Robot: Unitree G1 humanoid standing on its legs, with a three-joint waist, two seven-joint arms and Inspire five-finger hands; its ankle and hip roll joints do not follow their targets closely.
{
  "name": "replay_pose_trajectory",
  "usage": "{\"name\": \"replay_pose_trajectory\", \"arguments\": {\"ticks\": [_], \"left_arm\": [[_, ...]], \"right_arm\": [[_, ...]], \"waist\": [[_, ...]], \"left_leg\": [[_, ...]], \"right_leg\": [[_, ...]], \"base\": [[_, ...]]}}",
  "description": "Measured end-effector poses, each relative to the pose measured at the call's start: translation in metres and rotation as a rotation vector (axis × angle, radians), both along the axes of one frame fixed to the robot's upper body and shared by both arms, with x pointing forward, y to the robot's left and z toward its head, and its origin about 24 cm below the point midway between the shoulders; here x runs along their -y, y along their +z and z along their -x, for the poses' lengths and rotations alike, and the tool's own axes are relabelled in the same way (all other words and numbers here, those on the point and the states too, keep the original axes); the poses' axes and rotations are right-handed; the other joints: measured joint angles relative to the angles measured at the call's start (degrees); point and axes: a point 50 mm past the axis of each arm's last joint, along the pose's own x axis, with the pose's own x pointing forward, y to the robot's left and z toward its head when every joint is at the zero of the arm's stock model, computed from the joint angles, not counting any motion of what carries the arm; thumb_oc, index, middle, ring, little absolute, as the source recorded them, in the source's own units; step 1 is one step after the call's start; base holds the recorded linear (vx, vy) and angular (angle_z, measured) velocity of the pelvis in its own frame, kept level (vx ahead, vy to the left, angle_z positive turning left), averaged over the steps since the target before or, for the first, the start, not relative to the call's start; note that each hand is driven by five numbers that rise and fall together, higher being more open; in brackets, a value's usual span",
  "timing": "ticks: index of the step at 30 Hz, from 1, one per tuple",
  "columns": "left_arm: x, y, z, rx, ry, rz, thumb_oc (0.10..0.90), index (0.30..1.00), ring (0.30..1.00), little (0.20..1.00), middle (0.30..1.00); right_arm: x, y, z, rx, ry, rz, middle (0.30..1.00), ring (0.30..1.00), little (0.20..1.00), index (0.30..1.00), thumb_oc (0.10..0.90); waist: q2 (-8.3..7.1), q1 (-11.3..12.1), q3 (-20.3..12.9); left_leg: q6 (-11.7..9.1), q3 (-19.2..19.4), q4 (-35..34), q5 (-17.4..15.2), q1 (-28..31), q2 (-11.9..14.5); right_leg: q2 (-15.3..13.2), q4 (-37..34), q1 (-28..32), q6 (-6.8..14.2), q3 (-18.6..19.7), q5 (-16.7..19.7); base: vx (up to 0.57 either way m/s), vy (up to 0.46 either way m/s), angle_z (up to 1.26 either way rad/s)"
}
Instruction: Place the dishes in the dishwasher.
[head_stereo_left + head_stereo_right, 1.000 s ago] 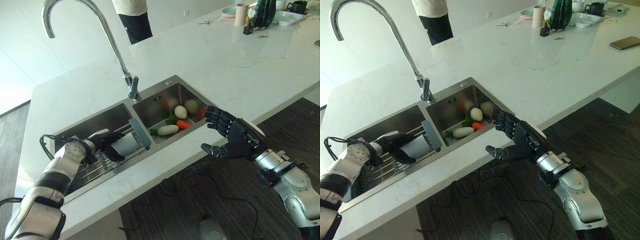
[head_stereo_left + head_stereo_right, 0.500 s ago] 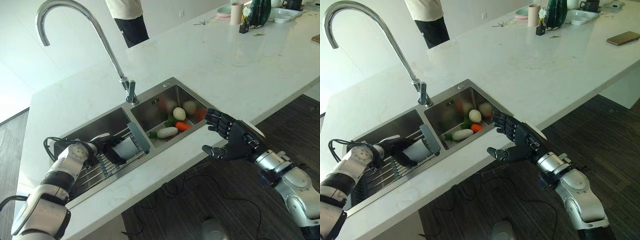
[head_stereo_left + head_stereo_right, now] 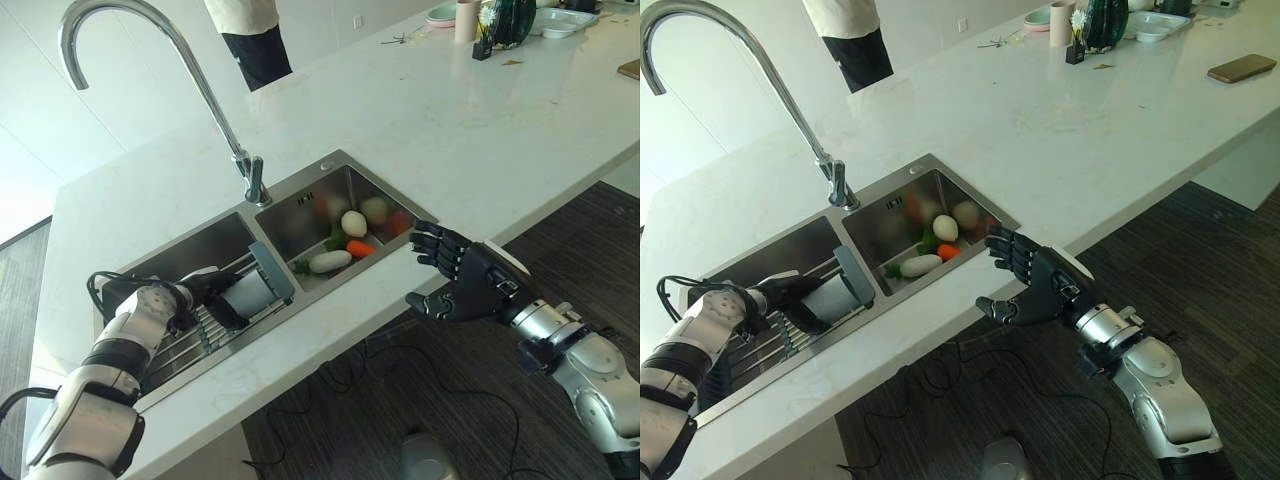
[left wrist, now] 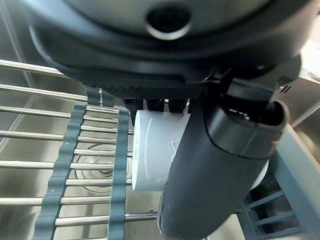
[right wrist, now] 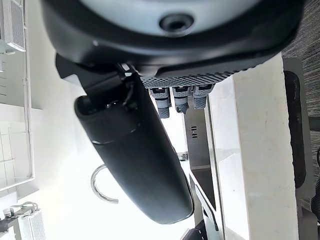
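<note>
Inside your left hand (image 3: 205, 290) the white cup (image 4: 155, 157) is staying ungripped on the sink rack (image 4: 65, 165) as before, not lifted, while your right hand (image 3: 470, 285) is still hovering open.

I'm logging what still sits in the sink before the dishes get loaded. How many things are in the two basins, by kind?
Cups: 1, the white cup lying on the rack in the left basin, with the left hand open round it.
Vegetables: about 5 in the right basin; white ones and an orange one are clear, the rest blurred.
Total: about 6.
</note>
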Motion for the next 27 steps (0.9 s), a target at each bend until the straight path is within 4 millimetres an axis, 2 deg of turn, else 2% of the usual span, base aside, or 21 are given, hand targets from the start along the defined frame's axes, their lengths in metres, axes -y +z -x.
{"name": "replay_pose_trajectory", "arguments": {"ticks": [1, 13, 17, 18, 23, 24, 25, 26, 27], "left_arm": [[-0.0001, 0.0011, -0.0004, 0.005, 0.001, 0.002, 0.8, 0.9, 0.9, 0.9, 0.9], [-0.0054, -0.0005, 0.0021, -0.033, 0.011, -0.026, 0.8, 0.9, 0.9, 0.9, 0.9], [-0.0053, -0.0008, 0.0025, -0.042, 0.006, -0.024, 0.8, 0.9, 0.9, 0.9, 0.9], [-0.0051, -0.0003, 0.0022, -0.041, 0.005, -0.025, 0.8, 0.9, 0.9, 0.9, 0.9], [-0.007, 0.0004, 0.0024, -0.047, 0.007, -0.035, 0.8, 0.9, 0.9, 0.9, 0.9], [-0.0076, -0.0001, 0.0027, -0.051, 0.009, -0.035, 0.604, 0.606, 0.606, 0.606, 0.606], [-0.0079, -0.0003, 0.0029, -0.052, 0.01, -0.037, 0.547, 0.521, 0.521, 0.521, 0.521], [-0.0079, -0.0002, 0.0028, -0.05, 0.01, -0.039, 0.4, 0.3, 0.3, 0.3, 0.3], [-0.0079, 0.0008, 0.0023, -0.043, 0.011, -0.042, 0.4, 0.3, 0.3, 0.3, 0.3]], "right_arm": [[0.0, -0.0002, 0.0001, -0.001, 0.0, 0.0, 0.9, 0.9, 0.9, 0.9, 0.8], [0.0001, 0.004, -0.0019, 0.013, 0.004, 0.011, 0.9, 0.9, 0.9, 0.9, 0.8], [0.0, 0.0054, -0.0026, 0.019, 0.005, 0.012, 0.9, 0.9, 0.9, 0.9, 0.8], [-0.0004, 0.0062, -0.0031, 0.022, 0.006, 0.012, 0.9, 0.9, 0.9, 0.9, 0.8], [-0.0018, 0.0058, -0.0036, 0.02, 0.01, 0.013, 0.9, 0.9, 0.9, 0.9, 0.8], [-0.0018, 0.0059, -0.0037, 0.02, 0.009, 0.013, 0.9, 0.9, 0.9, 0.9, 0.8], [-0.0017, 0.0059, -0.0037, 0.02, 0.009, 0.013, 0.9, 0.9, 0.9, 0.9, 0.8], [-0.0018, 0.0058, -0.0037, 0.02, 0.009, 0.013, 0.9, 0.9, 0.9, 0.9, 0.8], [-0.0018, 0.0059, -0.0037, 0.021, 0.009, 0.013, 0.9, 0.9, 0.9, 0.9, 0.8]], "waist": [[-0.02, 0.1, 0.02], [-0.11, 1.5, 0.19], [0.05, 1.42, 0.17], [0.11, 1.46, 0.18], [0.09, 1.37, 0.23], [0.09, 1.36, 0.23], [0.09, 1.36, 0.23], [0.09, 1.37, 0.23], [0.03, 1.38, 0.25]], "left_leg": [[0.15, 0.11, 0.29, 0.13, -0.33, -0.01], [0.05, -0.06, 0.86, -0.19, -0.28, 0.3], [-0.08, -0.37, 0.55, -0.28, -0.04, 0.17], [0.06, -0.18, 0.71, -0.17, -0.37, 0.13], [0.01, -0.29, 0.81, -0.37, -0.29, 0.15], [0.01, -0.25, 0.82, -0.38, -0.21, 0.16], [0.01, -0.25, 0.82, -0.38, -0.21, 0.16], [0.01, -0.25, 0.85, -0.37, -0.21, 0.16], [0.1, -0.17, 1.2, -0.23, -0.42, 0.18]], "right_leg": [[-0.07, 0.49, -0.23, -0.56, 0.0, 0.5], [0.0, 0.31, -0.03, -0.02, -0.16, -0.06], [0.05, 0.02, 0.1, -0.07, -0.26, -0.01], [-0.04, 0.48, -0.06, -0.66, -0.21, 0.48], [-0.02, 0.34, -0.08, -0.09, -0.16, -0.02], [-0.02, 0.33, -0.02, -0.07, -0.13, -0.03], [-0.03, 0.34, -0.02, -0.07, -0.13, -0.03], [-0.02, 0.34, -0.02, -0.07, -0.13, -0.02], [-0.07, 0.92, -0.34, -0.58, -0.13, 0.42]], "base": [[0.0, 0.0, 0.0], [-0.01, -0.001, 0.0], [-0.01, -0.001, 0.0], [-0.1, -0.044, 0.01], [0.05, 0.018, -0.02], [0.0, 0.0, 0.0], [-0.09, -0.051, -0.01], [-0.09, -0.048, 0.0], [-0.09, -0.05, 0.01]]}}
